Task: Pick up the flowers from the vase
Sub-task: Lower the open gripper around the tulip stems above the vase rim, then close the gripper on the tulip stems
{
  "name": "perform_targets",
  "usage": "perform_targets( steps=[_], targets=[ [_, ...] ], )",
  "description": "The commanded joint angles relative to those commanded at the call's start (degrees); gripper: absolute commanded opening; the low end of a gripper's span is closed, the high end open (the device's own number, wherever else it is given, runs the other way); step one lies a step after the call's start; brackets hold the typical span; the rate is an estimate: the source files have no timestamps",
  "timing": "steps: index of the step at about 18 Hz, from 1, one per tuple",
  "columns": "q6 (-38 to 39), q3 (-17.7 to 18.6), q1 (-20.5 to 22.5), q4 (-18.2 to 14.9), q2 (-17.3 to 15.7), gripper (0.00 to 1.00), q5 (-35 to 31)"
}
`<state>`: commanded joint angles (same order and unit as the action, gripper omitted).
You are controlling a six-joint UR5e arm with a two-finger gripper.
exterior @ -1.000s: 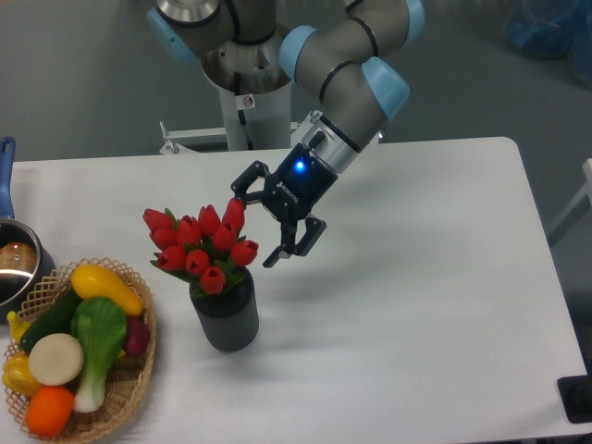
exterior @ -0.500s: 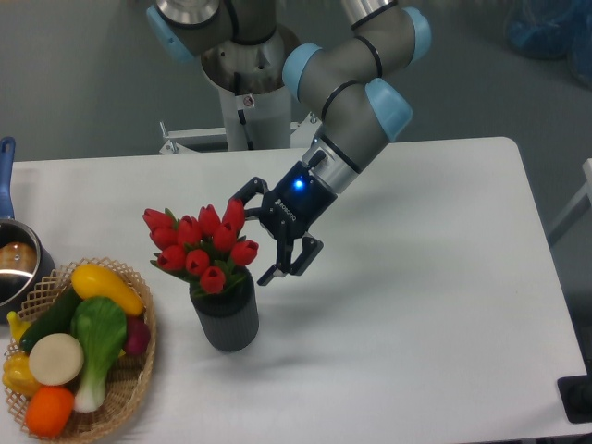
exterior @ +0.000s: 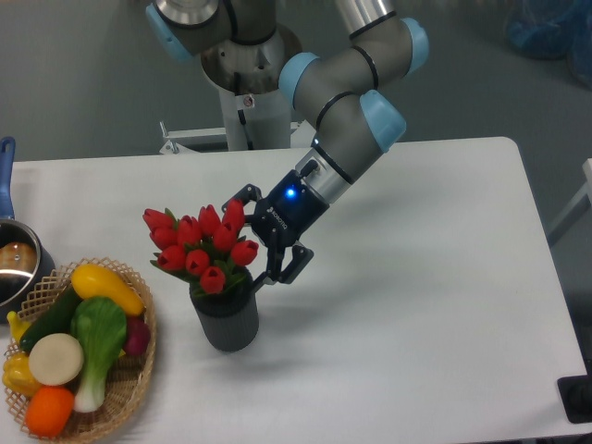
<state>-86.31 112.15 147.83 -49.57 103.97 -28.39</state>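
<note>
The arm is built of grey tubular links with pale blue caps at the joints, rising from a silvery column (a small red-and-white sticker on it). Its black pincer carries a glowing blue light.

You see a white table with rounded corners filling most of the frame, a grey floor behind it, and blue plastic bags at upper right.
</note>
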Motion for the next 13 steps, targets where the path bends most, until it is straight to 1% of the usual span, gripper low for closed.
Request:
perform_targets(
  steps=[13],
  targets=[
    [-2.02,0.00,-1.14,0.00,0.70,1.00,0.53]
  ],
)
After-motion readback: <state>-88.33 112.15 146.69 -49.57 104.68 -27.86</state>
